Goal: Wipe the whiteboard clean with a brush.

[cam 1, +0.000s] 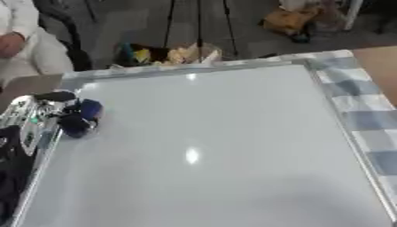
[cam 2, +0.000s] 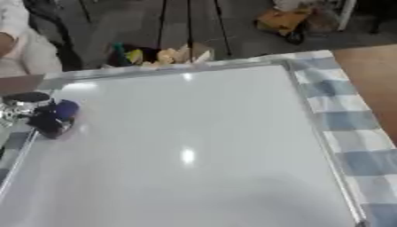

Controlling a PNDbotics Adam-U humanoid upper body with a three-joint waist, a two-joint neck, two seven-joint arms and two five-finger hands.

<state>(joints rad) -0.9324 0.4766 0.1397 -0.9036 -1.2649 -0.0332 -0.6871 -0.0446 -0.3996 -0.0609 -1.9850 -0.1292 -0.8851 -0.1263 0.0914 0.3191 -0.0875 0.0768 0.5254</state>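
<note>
A large whiteboard (cam 1: 209, 146) with a metal frame fills most of the table; its surface looks blank, with only light reflections. At its left edge my left hand (cam 1: 46, 108) comes in from the left, its fingers curled round a dark blue brush (cam 1: 81, 117) that rests on the board near the upper left corner. The same brush (cam 2: 56, 116) shows at the left in the right eye view. My right hand shows in neither view.
A blue-and-white checked cloth (cam 1: 364, 111) covers the table to the right of the board. Beyond the far edge sits a box of mixed items (cam 1: 167, 54) on the floor. A person in white (cam 1: 19, 40) is at the far left.
</note>
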